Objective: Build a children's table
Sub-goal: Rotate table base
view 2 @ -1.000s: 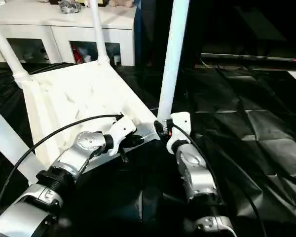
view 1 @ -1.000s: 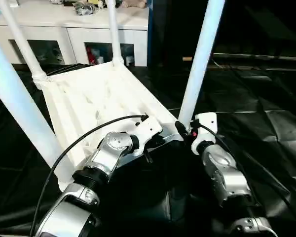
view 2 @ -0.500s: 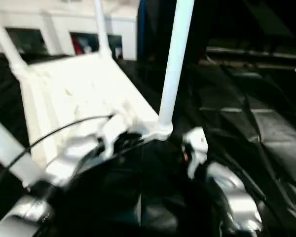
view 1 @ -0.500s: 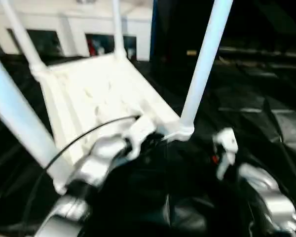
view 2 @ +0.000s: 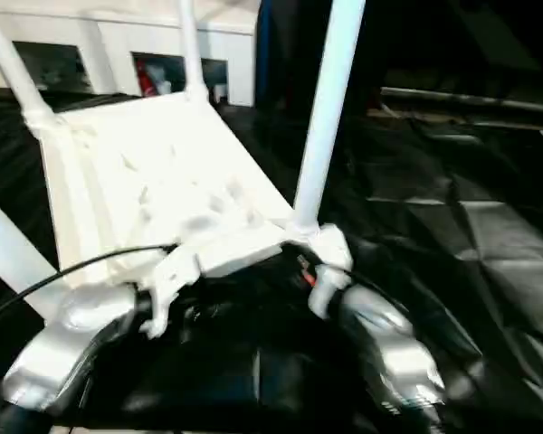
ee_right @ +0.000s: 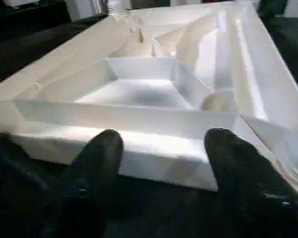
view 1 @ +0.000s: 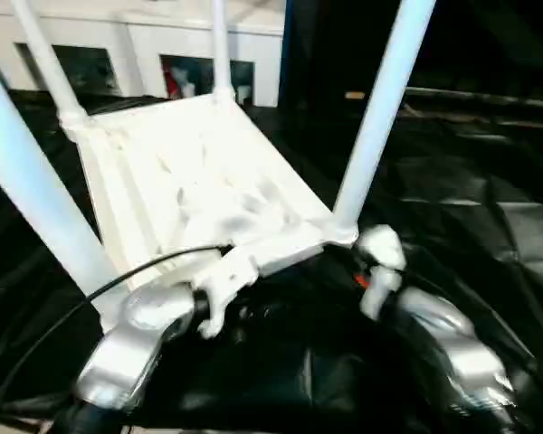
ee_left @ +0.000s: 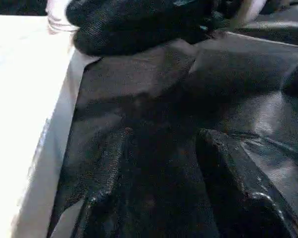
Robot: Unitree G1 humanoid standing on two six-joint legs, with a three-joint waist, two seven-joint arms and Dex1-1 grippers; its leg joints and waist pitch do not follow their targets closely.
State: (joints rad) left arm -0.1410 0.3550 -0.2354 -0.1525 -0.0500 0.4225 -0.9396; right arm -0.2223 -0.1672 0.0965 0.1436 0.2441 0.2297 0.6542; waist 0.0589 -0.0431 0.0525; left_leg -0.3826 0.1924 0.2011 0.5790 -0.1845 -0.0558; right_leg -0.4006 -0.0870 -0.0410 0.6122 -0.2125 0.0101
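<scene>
Your upturned table top [view 1: 190,190] lies ribs-up on the black sheet [view 1: 489,226], four white legs [view 1: 385,108] standing up from its corners, their upper ends cut off. Your left gripper [ee_left: 159,188] sits just off the near rim, fingers spread, nothing between them but black sheet; the rim runs along one side of its wrist view. Your right gripper [ee_right: 161,163] hovers at the near rim beside the near right leg, fingers [ee_right: 102,153] parted, empty. Contact there is hard to make out.
</scene>
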